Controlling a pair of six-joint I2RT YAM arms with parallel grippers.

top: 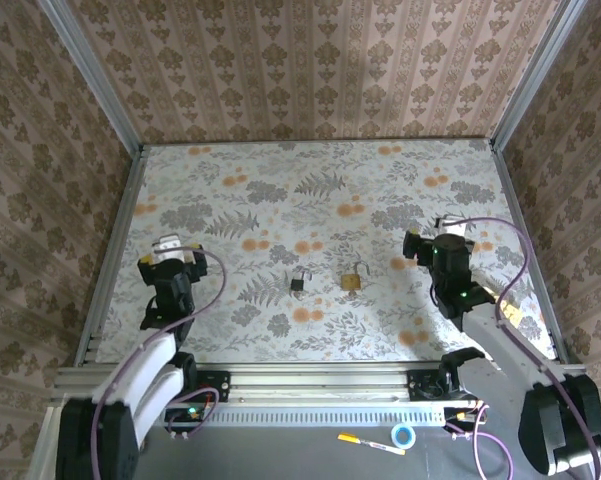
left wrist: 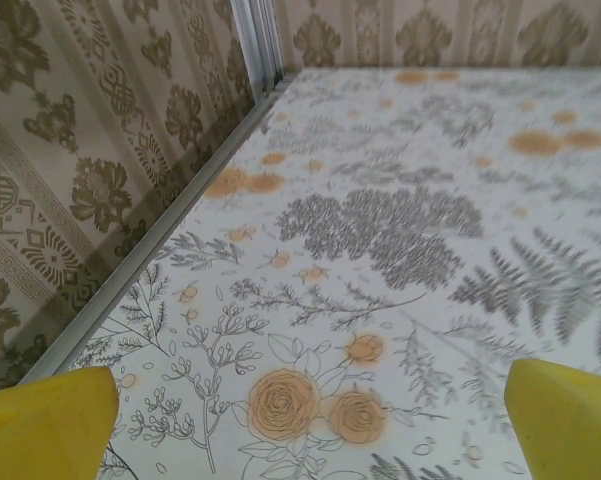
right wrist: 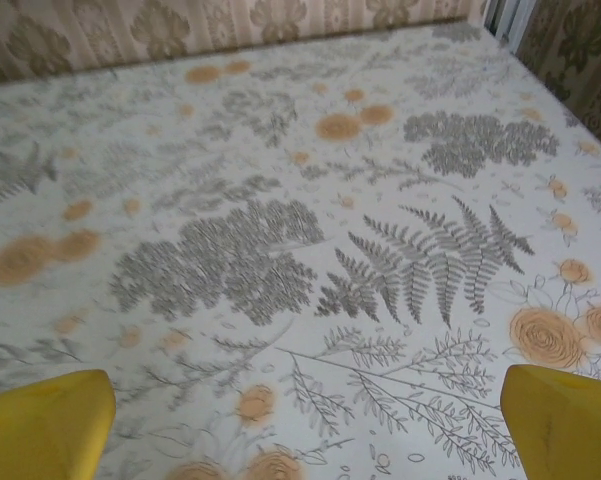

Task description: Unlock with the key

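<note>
A small brass padlock (top: 352, 281) lies on the flowered table near the middle, its shackle pointing to the far side. Just left of it lies a small dark piece with a silver loop (top: 298, 281), which looks like a second padlock. My left gripper (top: 173, 255) hovers at the left side of the table, well left of the dark padlock. It is open, and its yellow fingertips (left wrist: 42, 420) stand wide apart over bare cloth. My right gripper (top: 437, 245) hangs right of the padlock, also open, with nothing between its yellow fingertips (right wrist: 565, 415).
The table is walled by patterned panels with a metal rail (top: 115, 250) along the left edge and another on the right (top: 525, 230). The same left rail (left wrist: 180, 225) runs close beside my left gripper. Cables loop from both arms near the front edge.
</note>
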